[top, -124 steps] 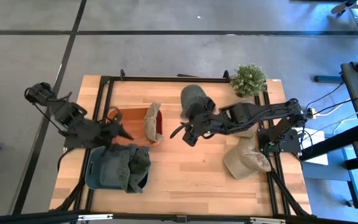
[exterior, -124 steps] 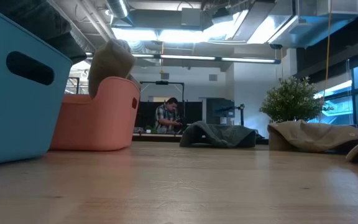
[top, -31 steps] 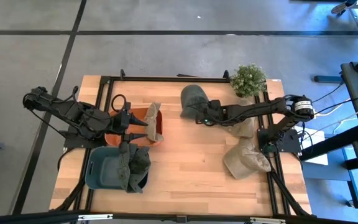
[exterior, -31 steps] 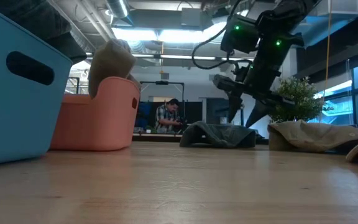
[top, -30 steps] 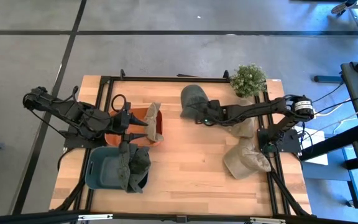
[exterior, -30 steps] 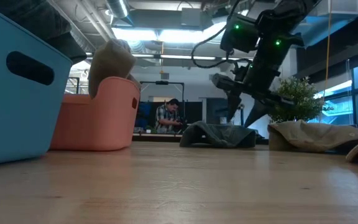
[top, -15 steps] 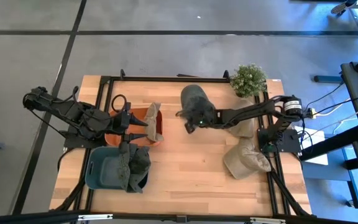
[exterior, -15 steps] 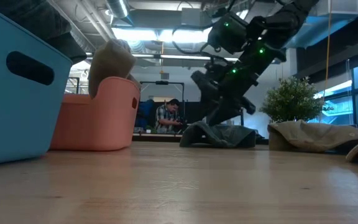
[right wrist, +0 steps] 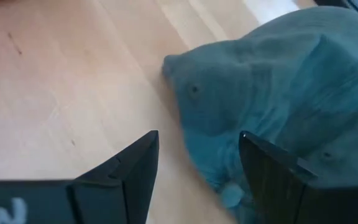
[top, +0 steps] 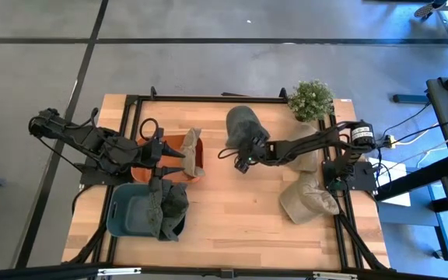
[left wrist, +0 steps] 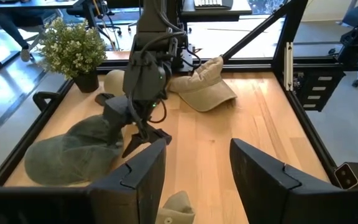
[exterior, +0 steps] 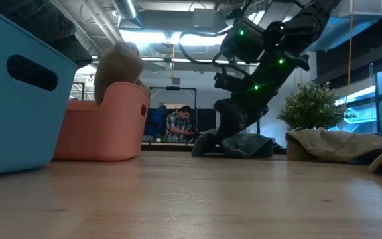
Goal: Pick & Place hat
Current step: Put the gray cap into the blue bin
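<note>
A dark green hat lies flat on the far middle of the table, also visible as the hat in the right wrist view. My right gripper is open and low at that hat's near-left edge, fingers pointing down; the same gripper shows in the left wrist view. My left gripper waits open above the orange bin, where a tan hat leans on the rim. My right gripper stands with open fingers at the dark green hat's edge, coming slanting down from the table's right. One finger is over the hat's cloth, the other over bare wood. I cannot tell whether it touches the hat.
A blue bin holding dark hats sits at the near left. Two tan hats lie by the right edge, and a potted plant stands at the far right corner. Bare wood stretches across the near middle.
My right gripper has come down from above the dark green hat to its near-left edge, tipping its fingers downward. The hat has stayed in place.
</note>
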### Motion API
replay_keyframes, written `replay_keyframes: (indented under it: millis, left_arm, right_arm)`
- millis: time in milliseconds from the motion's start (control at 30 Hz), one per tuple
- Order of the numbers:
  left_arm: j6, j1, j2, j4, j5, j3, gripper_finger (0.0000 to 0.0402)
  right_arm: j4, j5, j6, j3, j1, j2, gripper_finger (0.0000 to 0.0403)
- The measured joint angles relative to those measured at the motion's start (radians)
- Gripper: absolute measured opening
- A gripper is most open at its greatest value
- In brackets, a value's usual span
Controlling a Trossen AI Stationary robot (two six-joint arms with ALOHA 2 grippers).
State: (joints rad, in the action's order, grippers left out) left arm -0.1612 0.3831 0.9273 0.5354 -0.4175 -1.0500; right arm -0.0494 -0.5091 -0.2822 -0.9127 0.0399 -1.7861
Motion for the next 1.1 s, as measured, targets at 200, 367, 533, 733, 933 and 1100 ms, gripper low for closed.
replay_keyframes:
  millis: [200,367,533,733,933,1100]
  left_arm:
    - [0.000,0.000,0.000,0.007,0.000,0.000,0.0177]
    - [0.000,0.000,0.000,0.010,-0.003,0.000,0.0177]
    - [0.000,0.000,0.000,0.013,-0.008,0.000,0.0176]
    - [0.000,0.000,0.000,0.015,-0.008,0.000,0.0174]
    - [0.000,0.000,0.000,0.015,-0.008,0.000,0.0177]
    - [0.000,0.000,0.000,0.015,-0.008,0.000,0.0177]
  right_arm:
    - [0.009,0.002,-0.001,0.000,-0.002,-0.005,0.0213]
    - [0.026,-0.052,-0.005,0.000,-0.001,-0.005,0.0205]
    - [0.032,-0.189,-0.021,0.000,0.003,-0.005,0.0192]
    - [0.032,-0.125,-0.023,0.000,0.037,-0.005,0.0165]
    - [0.036,-0.013,0.024,0.000,0.068,-0.026,0.0136]
    - [0.080,0.005,0.057,0.000,0.081,-0.081,0.0128]
